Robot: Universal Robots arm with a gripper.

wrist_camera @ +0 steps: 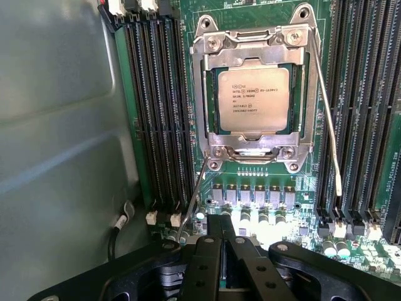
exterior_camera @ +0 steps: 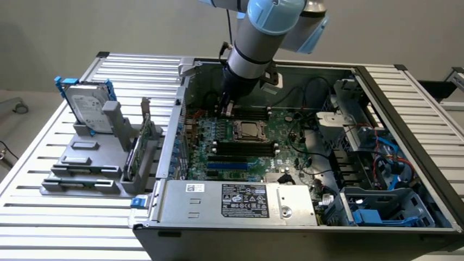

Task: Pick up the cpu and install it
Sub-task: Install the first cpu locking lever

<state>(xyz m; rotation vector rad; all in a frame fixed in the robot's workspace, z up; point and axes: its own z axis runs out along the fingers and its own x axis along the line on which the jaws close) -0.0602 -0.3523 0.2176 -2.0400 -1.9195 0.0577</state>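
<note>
We see the cpu [wrist_camera: 252, 98], a small silver square with printed lettering, lying flat inside the socket frame [wrist_camera: 207, 94] on the green motherboard [wrist_camera: 263, 172], deep in the open computer case [exterior_camera: 170, 141]. The frame's load plate rests over the chip's edges. Two thin retention levers [wrist_camera: 327, 119] run along opposite sides of the socket frame; we cannot tell whether they are latched. Rows of memory slots [wrist_camera: 156, 106] flank the socket frame. The end effector [wrist_camera: 220, 235] hangs just beside the socket frame, its fingers pressed together and holding nothing. We judge the risks as these: if the chip sits slightly askew, pressure could bend socket pins, and the closed fingers could snag a lever or knock the small components [wrist_camera: 254, 195] near the socket frame.
</note>
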